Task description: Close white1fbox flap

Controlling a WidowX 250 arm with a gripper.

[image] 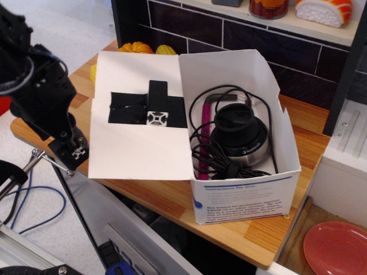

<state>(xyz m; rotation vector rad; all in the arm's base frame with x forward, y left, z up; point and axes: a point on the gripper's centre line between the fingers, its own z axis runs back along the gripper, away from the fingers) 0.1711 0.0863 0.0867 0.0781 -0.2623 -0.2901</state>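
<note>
Your tool, grip state unreadable, is nudging the large square white cardboard flap from nine o'clock; pushing sideways risks sliding the squarish white cardboard box off the desk.

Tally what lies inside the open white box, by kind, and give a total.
Black round device with coiled cable: 1
Magenta stick-shaped item, standing against the hinge-side wall: 1
Total: 2
</note>
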